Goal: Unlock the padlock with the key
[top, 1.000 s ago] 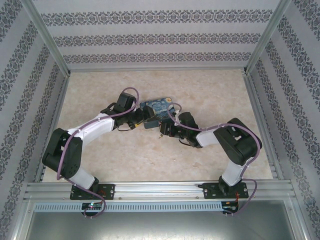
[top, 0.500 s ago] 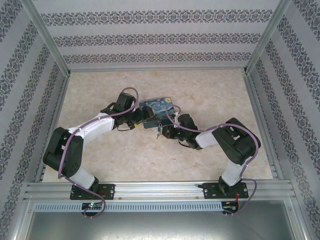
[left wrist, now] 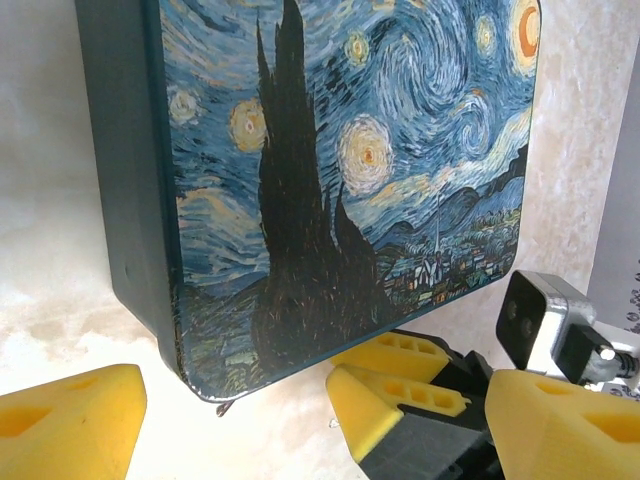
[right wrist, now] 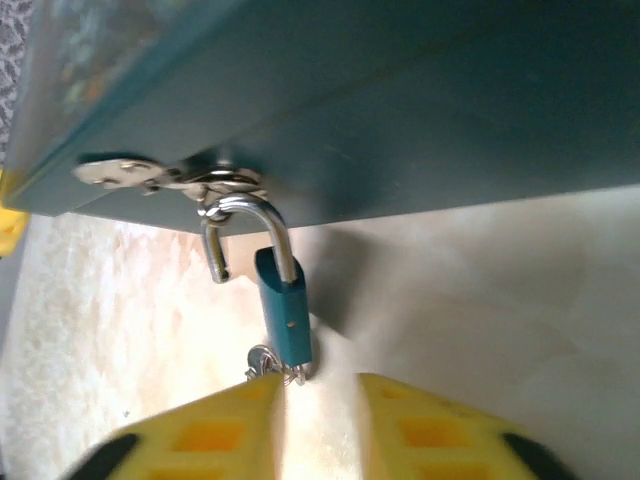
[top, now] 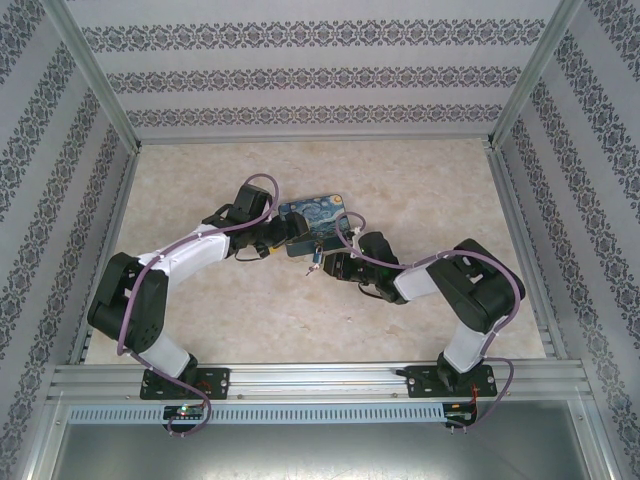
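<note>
The small blue padlock [right wrist: 284, 318] hangs by its silver shackle [right wrist: 243, 212] from the hasp on the tin's front edge. One leg of the shackle stands free of the body. The silvery key [right wrist: 264, 361] sticks out of the padlock's underside, its ring just short of my right gripper's left fingertip [right wrist: 255, 400]. My right gripper [right wrist: 322, 400] is open just below the padlock, with nothing between the pads. From above, the padlock [top: 314, 262] sits right at my right gripper [top: 325, 266]. My left gripper [left wrist: 315, 400] is wide open at the tin's near corner, and from above it [top: 279, 238] sits beside the tin's left edge.
The rectangular night-sky tin [top: 313, 222] lies mid-table between both arms, its painted lid [left wrist: 350, 170] close in front of the left wrist camera. The right gripper's yellow fingers [left wrist: 400, 385] sit in front of the tin's edge. Patterned walls and metal rails enclose the marbled tabletop [top: 420, 180].
My right gripper has drawn back slightly from the padlock at the tin's front edge. The left arm and the tin have hardly moved.
</note>
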### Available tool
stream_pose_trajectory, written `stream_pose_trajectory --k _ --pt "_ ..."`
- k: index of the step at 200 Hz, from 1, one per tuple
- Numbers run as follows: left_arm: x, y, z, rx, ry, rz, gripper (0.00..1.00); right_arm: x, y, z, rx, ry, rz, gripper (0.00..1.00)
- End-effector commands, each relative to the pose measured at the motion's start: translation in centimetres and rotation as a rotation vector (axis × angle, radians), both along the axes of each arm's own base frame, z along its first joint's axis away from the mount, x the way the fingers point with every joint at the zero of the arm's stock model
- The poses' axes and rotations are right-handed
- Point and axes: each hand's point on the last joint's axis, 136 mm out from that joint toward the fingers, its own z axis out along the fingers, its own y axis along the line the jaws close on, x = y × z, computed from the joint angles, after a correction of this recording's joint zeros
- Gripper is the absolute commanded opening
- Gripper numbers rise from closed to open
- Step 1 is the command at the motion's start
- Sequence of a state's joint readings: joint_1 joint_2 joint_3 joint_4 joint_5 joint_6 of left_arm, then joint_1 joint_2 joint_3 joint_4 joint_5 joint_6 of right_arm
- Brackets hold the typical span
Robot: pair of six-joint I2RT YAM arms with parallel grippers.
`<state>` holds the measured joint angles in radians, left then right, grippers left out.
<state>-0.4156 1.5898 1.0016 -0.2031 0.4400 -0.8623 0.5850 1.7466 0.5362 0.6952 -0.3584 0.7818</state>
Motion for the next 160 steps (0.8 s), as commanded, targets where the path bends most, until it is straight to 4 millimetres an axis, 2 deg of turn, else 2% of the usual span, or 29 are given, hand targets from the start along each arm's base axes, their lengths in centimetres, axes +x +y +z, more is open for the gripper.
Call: stream_pose_trajectory --k 1,76,103,160 --pt "0.5 0.7 0.2 0.023 -0.007 0.0 0.88 0.2 0.3 0.8 0.025 -0.031 0.006 0.34" --pt "0.5 0.6 0.4 0.014 -0.008 0.0 0.88 0.9 1.8 -0.6 0.019 0.0 0.02 0.35" --pt "0.6 0.4 0.3 0.011 -0.005 -0.001 0.88 1.3 2.4 -0.4 0.033 -0.013 0.025 0.35" --pt "0.8 0.4 0.1 0.005 -0.004 0.002 0.88 0.7 2.9 -1.1 0.019 -0.006 0.051 0.34"
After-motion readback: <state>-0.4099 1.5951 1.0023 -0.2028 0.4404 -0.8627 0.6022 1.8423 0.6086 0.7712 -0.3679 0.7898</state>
